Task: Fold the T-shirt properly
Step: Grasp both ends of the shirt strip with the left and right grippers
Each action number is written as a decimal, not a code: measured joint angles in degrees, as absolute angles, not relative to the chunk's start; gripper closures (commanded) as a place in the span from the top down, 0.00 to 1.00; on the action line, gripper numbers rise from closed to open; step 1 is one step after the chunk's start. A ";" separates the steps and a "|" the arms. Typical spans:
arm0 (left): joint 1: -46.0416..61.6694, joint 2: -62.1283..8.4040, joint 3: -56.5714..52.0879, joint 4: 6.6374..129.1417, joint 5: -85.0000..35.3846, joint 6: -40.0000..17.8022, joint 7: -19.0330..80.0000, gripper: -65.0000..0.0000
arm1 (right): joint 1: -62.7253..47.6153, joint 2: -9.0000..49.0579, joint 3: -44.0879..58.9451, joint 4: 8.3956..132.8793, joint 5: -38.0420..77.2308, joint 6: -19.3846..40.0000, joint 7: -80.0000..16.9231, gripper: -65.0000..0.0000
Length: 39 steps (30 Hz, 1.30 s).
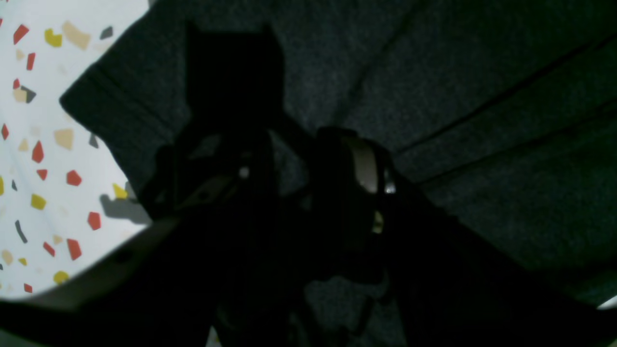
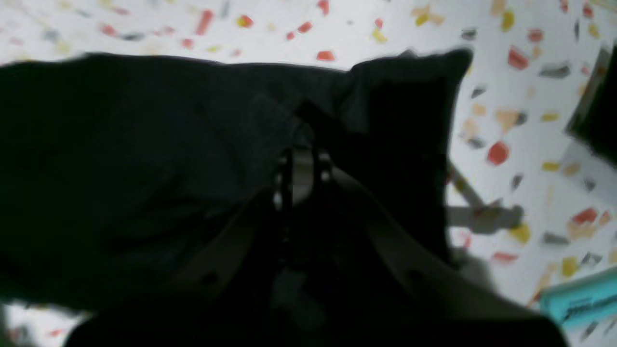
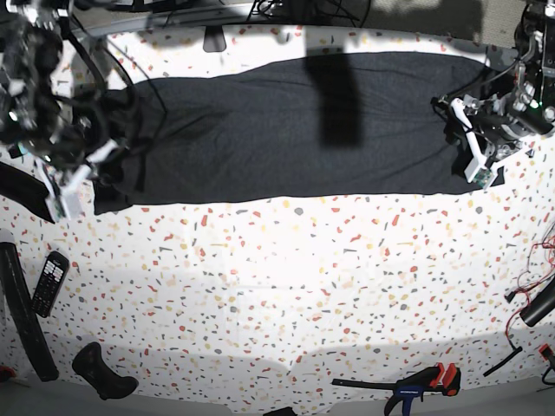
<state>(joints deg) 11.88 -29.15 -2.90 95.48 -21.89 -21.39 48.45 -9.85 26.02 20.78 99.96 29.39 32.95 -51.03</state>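
Lying across the table's (image 3: pixel 286 277) twelve-o'clock side: T-shirt (image 3: pixel 286 130), folded into a long band, near edge straight. Sitting at its three-o'clock end, left gripper (image 3: pixel 479 159); at nine o'clock, right gripper (image 3: pixel 78 173), cloth bunching there. Left gripper part open, right shut; hold too dark to tell. Lying bare toward six o'clock, wide speckled tabletop.

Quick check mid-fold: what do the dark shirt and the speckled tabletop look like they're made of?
The charcoal-black T-shirt looks like soft matte knit cloth, likely cotton: it shows a fine grainy weave, creases and a stitched hem. The white table with red, yellow and grey chips looks like smooth terrazzo-patterned laminate or a printed sheet; which one is unclear.
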 measured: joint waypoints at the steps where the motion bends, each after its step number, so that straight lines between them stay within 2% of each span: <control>1: 11.88 -29.12 -2.90 95.48 -21.89 -21.39 48.45 0.33 | -8.67 26.02 20.10 98.50 27.38 32.34 -50.00 0.00; 7: 11.88 -29.10 -2.90 95.48 -21.89 -21.37 46.26 0.33 | -5.56 26.17 19.73 95.77 24.99 30.87 -50.59 0.00; 8: 11.88 -29.12 -2.90 95.48 -21.89 -21.39 45.69 0.33 | -5.58 26.15 19.73 95.74 25.02 30.87 -50.63 0.05; 11: 11.88 -29.12 -2.90 95.48 -21.89 -21.37 44.93 0.33 | -5.56 26.17 19.73 95.77 25.10 30.87 -50.74 0.38; 13: 11.90 -29.10 -2.90 95.48 -21.89 -21.39 44.93 0.33 | -5.58 26.20 19.73 95.77 24.99 30.87 -49.76 0.52; 19: 11.88 -29.12 -2.90 95.48 -21.89 -21.37 44.93 0.33 | -1.52 26.17 23.05 95.72 25.54 30.87 -47.99 0.53; 22: 11.88 -29.10 -2.90 95.48 -21.89 -21.39 44.45 0.33 | 2.33 26.63 25.34 95.79 31.20 30.79 -51.48 0.53; 26: 11.88 -29.10 -2.90 95.13 -21.89 -21.39 43.24 0.33 | 2.61 25.17 25.17 95.98 37.93 36.88 -59.27 0.53; 29: 11.88 -29.08 -2.90 92.36 -22.52 -21.39 43.22 0.33 | -0.43 19.88 24.23 95.96 32.40 38.87 -59.92 0.52; 32: 11.64 -29.28 -3.07 87.70 -25.28 -21.71 41.25 0.33 | -3.84 15.05 23.97 95.77 22.15 39.51 -53.98 0.52; 35: 10.52 -29.28 -3.36 82.91 -26.63 -24.56 38.59 0.33 | -5.98 13.21 23.99 95.77 20.60 39.31 -52.82 0.52; 39: 7.44 -29.50 -3.60 75.94 -28.03 -27.99 31.66 0.33 | -5.87 11.62 24.03 91.31 16.49 38.94 -45.74 0.52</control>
<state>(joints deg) 7.44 -29.50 -3.60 75.94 -28.03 -27.99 31.66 -5.87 11.62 24.03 91.31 16.49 38.94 -45.74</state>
